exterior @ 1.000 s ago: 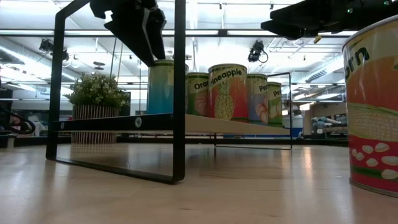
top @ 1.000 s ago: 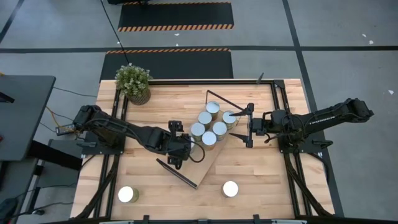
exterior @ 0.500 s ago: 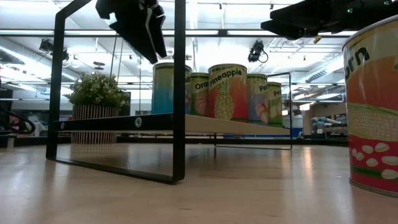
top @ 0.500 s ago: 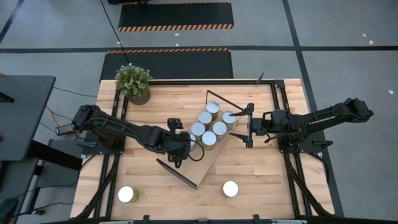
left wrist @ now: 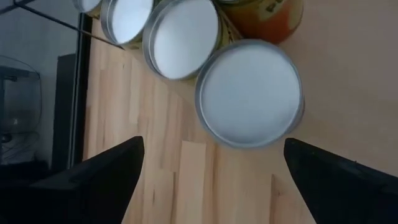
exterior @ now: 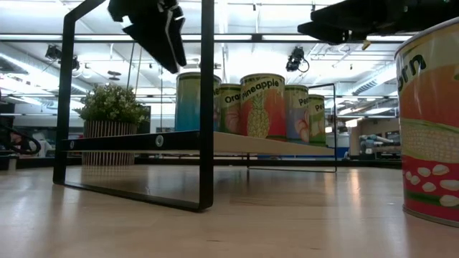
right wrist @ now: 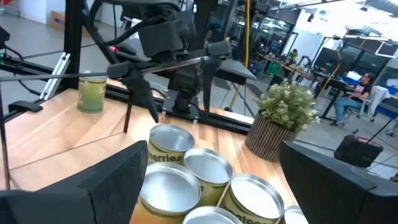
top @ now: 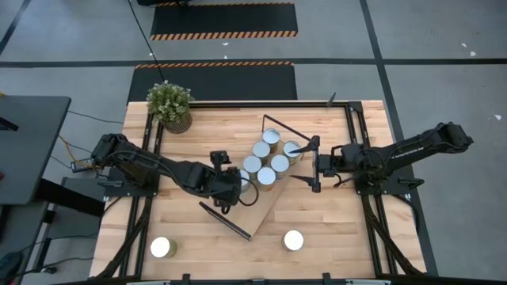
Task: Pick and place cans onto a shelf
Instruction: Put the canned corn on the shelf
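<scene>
On the wooden tabletop [top: 317, 214], shelf [top: 265, 198] of cans [top: 268, 162], left tool [top: 224, 184] apart, right tool [top: 315, 162] seemingly apart, workshop behind.

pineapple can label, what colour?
Orange-red with a yellow pineapple picture on the pineapple can; low view shows it best.

This is a robotics lab or workshop in a large open industrial hall. The wooden table [top: 238, 222] stands on a grey concrete floor marked with black-and-orange hazard-striped mats [top: 223, 20], and cables run off its left edge toward a dark desk [top: 28, 142]. Beyond the table's far edge, long rows of ceiling strip lights [exterior: 237, 29], a ceiling-hung camera [exterior: 295, 59], and workbenches with a seated person [right wrist: 360, 84] show a shared working space.
</scene>
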Controlling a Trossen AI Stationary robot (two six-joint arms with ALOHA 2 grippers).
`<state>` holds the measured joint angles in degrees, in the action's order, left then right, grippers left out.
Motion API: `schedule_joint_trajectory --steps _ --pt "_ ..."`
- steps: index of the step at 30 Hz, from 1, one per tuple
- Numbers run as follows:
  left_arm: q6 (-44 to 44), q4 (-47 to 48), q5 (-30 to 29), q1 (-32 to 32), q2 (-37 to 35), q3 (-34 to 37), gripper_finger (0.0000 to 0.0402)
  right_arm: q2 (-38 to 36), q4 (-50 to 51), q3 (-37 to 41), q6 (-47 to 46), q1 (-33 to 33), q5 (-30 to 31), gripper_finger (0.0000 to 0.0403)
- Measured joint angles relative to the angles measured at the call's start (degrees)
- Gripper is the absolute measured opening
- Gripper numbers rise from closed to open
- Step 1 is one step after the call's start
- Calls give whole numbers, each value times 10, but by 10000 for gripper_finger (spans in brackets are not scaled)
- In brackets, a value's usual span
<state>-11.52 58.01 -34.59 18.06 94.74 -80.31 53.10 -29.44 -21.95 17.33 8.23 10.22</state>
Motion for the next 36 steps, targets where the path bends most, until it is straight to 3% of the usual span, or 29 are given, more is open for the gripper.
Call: schedule_joint_trajectory --steps 5,10,21,27,36 --pt "18 34 10 2 0 0 393 39 9 -29 18 39 50 368" --pt "107 63 142 -13 -5 1 393 66 11 -43 31 80 97 368" --pt "136 -6 164 -70 -106 2 393 69 26 -54 -5 115 135 368" --pt "165 -76 168 -70 -149 3 393 69 59 -54 -21 135 203 368" --pt "224 -250 173 -76 -187 172 393 69 67 -53 -81 183 208 368"
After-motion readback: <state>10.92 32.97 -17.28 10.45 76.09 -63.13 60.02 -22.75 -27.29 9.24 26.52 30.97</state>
